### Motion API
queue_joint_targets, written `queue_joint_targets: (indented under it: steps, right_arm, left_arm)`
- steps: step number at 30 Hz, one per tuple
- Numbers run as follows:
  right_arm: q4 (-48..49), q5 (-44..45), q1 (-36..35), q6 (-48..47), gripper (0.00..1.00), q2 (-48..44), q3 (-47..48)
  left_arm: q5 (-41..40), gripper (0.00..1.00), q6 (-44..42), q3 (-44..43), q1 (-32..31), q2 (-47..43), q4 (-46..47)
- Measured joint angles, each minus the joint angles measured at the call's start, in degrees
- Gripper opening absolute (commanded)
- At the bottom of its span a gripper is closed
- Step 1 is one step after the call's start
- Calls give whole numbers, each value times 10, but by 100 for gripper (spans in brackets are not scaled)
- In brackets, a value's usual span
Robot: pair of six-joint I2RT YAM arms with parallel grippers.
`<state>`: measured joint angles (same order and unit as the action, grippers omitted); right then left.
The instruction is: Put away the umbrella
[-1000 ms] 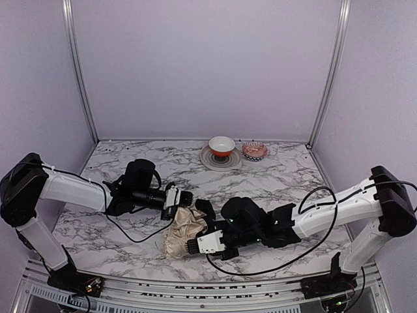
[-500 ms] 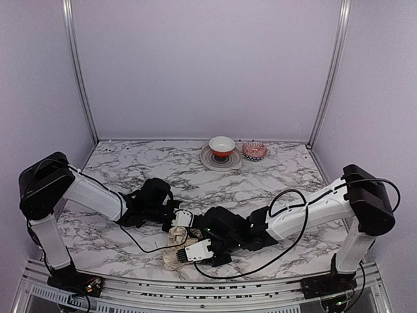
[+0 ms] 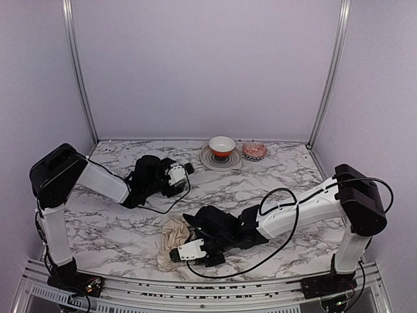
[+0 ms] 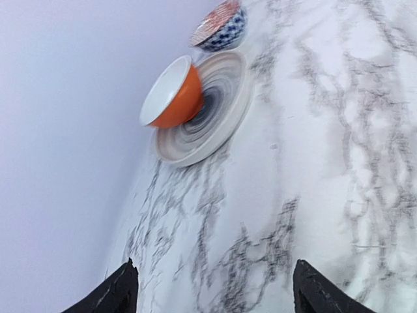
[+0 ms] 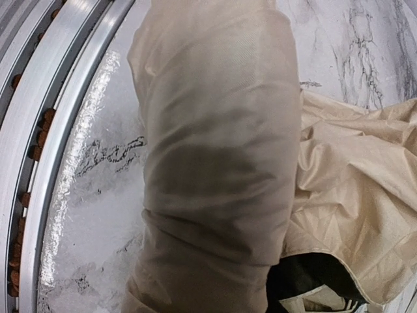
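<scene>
Right gripper (image 3: pixel 172 255) first: it's buried in the cream fabric, and its wrist cam shows just a fat roll of cloth right where the fingers would be. Honestly can't tell if it's clamped on or only pushed in under it.

The left gripper (image 4: pixel 212 293) is spread wide with nothing in it, up toward the far left and well apart from the fabric.

The umbrella (image 3: pixel 173 233) sits near the front edge of the marble table (image 3: pixel 280 176), a bit left of centre. It's a crumpled heap with loose folds spilling out, plus a dark bit (image 5: pixel 306 274) poking out from under the cloth.

Way back at the far side there's the orange bowl (image 3: pixel 221 145) on its plate (image 3: pixel 207 158) and a little patterned bowl (image 3: pixel 255 150).

Progress-wise I'd say it's collapsed but nowhere near done. The canopy needs gathering and rolling tight, then stowing. I don't see an obvious spot for it.
</scene>
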<state>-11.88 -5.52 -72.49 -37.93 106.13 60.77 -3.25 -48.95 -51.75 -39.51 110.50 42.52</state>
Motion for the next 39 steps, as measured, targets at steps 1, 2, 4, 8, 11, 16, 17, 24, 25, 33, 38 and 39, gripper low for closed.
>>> queue_joint_targets:
  steps: [1,2,4,8,11,16,17,24,25,33,38,39]
  right_arm:
    - [-2,-1,0,1,0,2,2]
    - [-4,-2,0,2,0,3,5]
    - [-8,-5,0,4,0,6,9]
    - [-16,-19,2,8,0,15,22]
    - [-32,-46,12,13,0,26,38]
    - [-62,-117,44,21,0,48,67]
    - [-64,-130,50,22,0,50,69]
    - [-73,-199,77,30,0,66,81]
    - [-75,-205,80,30,0,69,83]
    - [-98,-249,97,35,0,84,101]
    - [-115,-270,103,33,0,93,115]
    - [-117,-275,104,32,0,94,117]
  left_arm:
    - [-20,89,11,-6,9,5,8]
    - [-42,89,26,-10,18,8,14]
    - [-85,84,58,-8,34,4,25]
    - [-102,69,108,75,37,-103,31]
    - [-90,56,136,174,-38,-284,23]
    - [-47,40,192,261,-222,-513,4]
    - [-34,39,207,285,-247,-547,-2]
    - [-35,69,272,349,-414,-561,-127]
    - [-48,74,274,341,-432,-534,-148]
    - [-165,86,212,326,-456,-410,-191]
    - [-203,74,174,326,-443,-350,-176]
    - [-210,63,168,324,-439,-328,-175]
